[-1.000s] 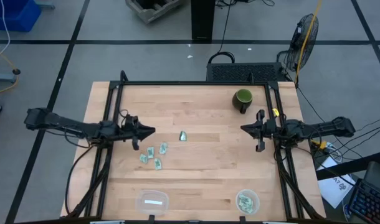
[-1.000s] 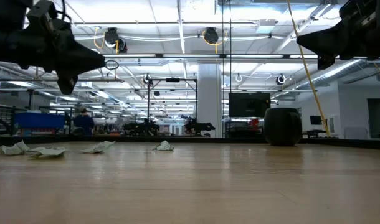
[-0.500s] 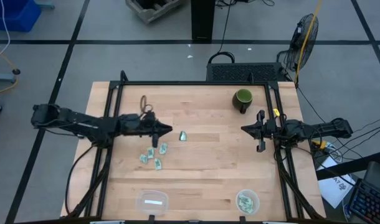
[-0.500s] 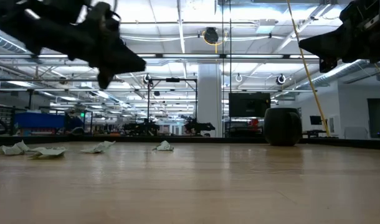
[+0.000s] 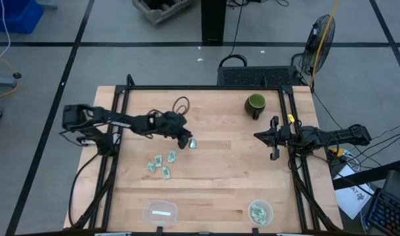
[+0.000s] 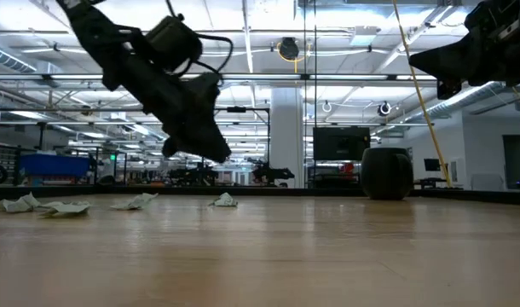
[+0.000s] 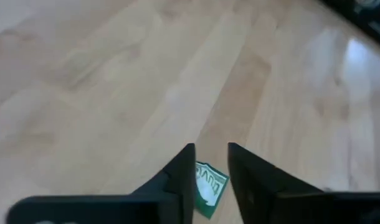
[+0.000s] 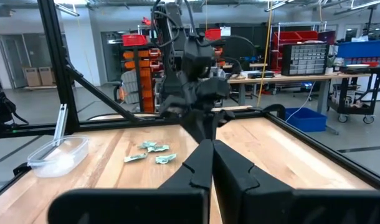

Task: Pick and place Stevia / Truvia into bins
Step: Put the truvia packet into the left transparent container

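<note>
On the wooden surface (image 5: 213,164) we see the left end effector (image 5: 185,140), slightly parted and empty, just above a lone Stevia sachet (image 5: 193,143); the right end effector (image 5: 258,136) hangs closed, a workshop behind.

Two matte-black jointed arms, left arm (image 5: 115,120) trailing a looped black cable near its wrist, right arm (image 5: 324,136) slim, each ending in tapered dark fingers (image 7: 177,180).
</note>
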Controlling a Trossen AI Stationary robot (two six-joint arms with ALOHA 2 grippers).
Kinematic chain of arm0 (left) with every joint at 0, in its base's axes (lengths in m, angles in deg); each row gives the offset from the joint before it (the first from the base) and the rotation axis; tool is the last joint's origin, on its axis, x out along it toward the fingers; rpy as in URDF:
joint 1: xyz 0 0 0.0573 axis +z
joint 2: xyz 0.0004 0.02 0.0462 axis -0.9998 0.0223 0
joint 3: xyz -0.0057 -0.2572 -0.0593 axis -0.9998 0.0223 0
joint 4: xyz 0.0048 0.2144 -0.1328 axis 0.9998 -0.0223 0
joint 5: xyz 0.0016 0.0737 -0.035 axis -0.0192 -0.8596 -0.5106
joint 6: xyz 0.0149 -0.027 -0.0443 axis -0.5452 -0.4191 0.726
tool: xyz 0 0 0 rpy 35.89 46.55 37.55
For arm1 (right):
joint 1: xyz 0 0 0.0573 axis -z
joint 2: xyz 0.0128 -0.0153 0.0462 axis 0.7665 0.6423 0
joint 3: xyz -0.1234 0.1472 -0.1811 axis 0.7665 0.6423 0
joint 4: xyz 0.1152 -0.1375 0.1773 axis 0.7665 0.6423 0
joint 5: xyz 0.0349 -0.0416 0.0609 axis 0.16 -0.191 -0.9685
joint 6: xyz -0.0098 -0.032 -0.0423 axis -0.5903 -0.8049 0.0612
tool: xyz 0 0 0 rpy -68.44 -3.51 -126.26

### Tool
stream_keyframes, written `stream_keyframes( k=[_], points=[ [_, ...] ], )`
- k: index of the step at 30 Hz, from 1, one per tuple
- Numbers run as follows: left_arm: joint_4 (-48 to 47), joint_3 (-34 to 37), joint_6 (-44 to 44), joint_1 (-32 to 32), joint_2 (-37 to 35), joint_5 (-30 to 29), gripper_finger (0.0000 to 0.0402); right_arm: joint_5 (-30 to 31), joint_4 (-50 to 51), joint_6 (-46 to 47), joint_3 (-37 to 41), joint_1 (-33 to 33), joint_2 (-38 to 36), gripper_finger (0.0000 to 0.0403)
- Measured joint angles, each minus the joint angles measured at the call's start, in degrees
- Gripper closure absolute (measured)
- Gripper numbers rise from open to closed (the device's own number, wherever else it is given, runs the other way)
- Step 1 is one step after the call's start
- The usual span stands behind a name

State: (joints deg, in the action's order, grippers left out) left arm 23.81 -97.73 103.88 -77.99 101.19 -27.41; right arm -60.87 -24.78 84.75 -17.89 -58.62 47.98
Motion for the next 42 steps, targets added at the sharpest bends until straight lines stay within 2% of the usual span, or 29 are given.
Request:
stream_keyframes(
  k=[4,8,11,15,26,31,36,42],
  points=[
    [-1.9,-3.8,0.1,-0.6,4.2,-0.3,0.0234,0.0,0.0,0.0,0.0,0.0,0.0,0.0401],
    [-8.1,-6.3,-2.8,0.0,6.7,-0.5,0.0178,0.0,0.0,0.0,0.0,0.0,0.0,0.04],
    [-10.3,-6.3,-4.6,0.7,7.8,-0.5,0.0153,0.0,0.0,0.0,0.0,0.0,0.0,0.0399],
    [-10.6,-6.3,-4.8,1.3,9.7,-0.5,0.0141,0.0,0.0,0.0,0.0,0.0,0.0,0.0401],
    [-9.0,-6.3,-4.4,1.1,10.3,1.8,0.0171,0.0,0.0,0.0,0.0,0.0,0.0,0.0401],
    [-4.9,-6.4,-4.3,0.2,13.5,5.7,0.0194,0.0,0.0,0.0,0.0,0.0,0.0,0.0399],
    [-3.1,-6.5,-3.3,-0.5,15.1,5.0,0.0219,-0.1,-0.2,0.0,0.0,0.0,0.3,0.0401],
    [-4.1,-6.3,-2.6,-0.5,13.7,5.1,0.0258,0.0,-0.1,0.0,0.0,0.0,0.6,0.0399]
  ],
)
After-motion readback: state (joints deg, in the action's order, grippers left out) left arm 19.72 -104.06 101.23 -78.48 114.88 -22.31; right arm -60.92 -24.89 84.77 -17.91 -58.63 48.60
